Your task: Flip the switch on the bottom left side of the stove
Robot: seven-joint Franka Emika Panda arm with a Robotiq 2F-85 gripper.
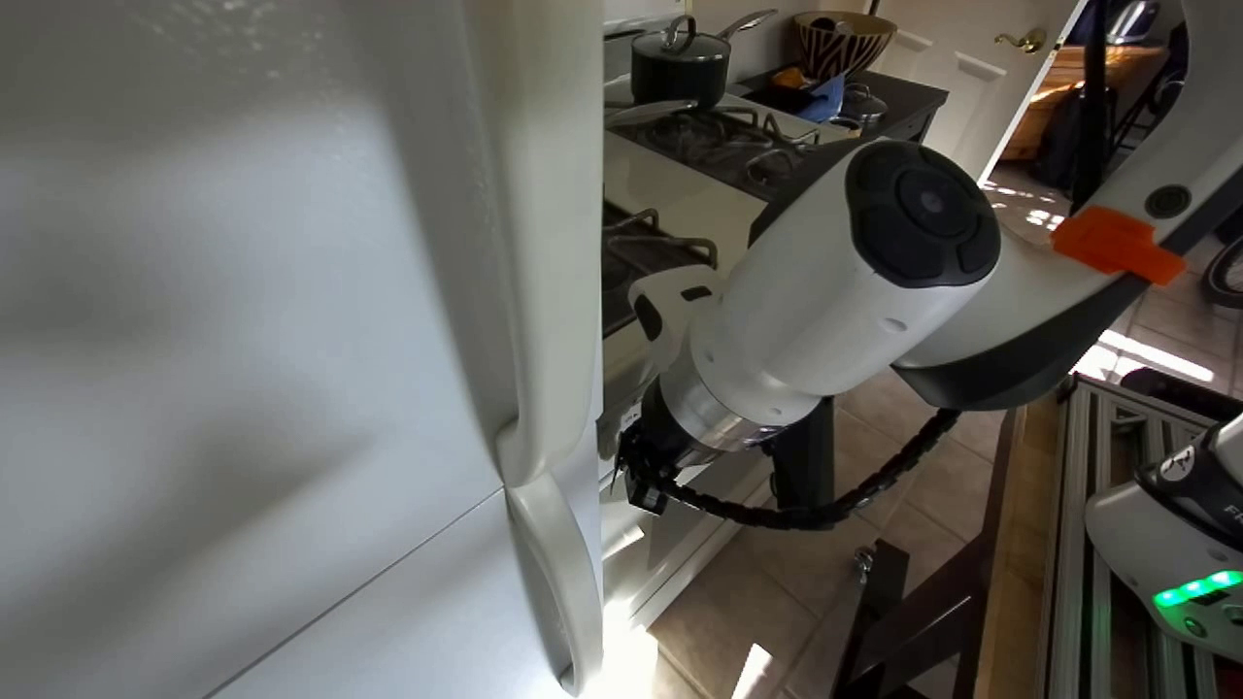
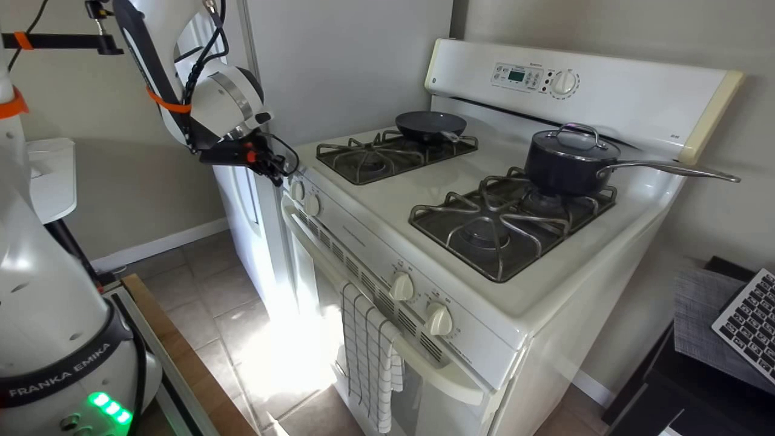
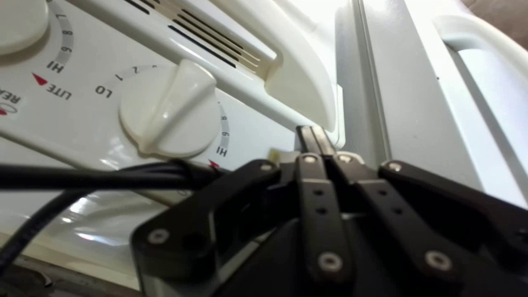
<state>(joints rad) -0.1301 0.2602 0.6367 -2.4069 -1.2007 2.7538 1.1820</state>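
The claw (image 3: pixel 313 134) is pinched together, holding nothing, just beside the leftmost knob (image 3: pixel 169 109), probably the switch meant, near the front left corner of the stove (image 2: pixel 581 327). To turn it well, the claw should push one end of its ridge sideways, minding the black cable (image 3: pixel 82 177). LO and HI flank that knob; LITE stands by the next knob (image 3: pixel 18 24); the robot base (image 2: pixel 57 369) reads FRANKA EMIKA.
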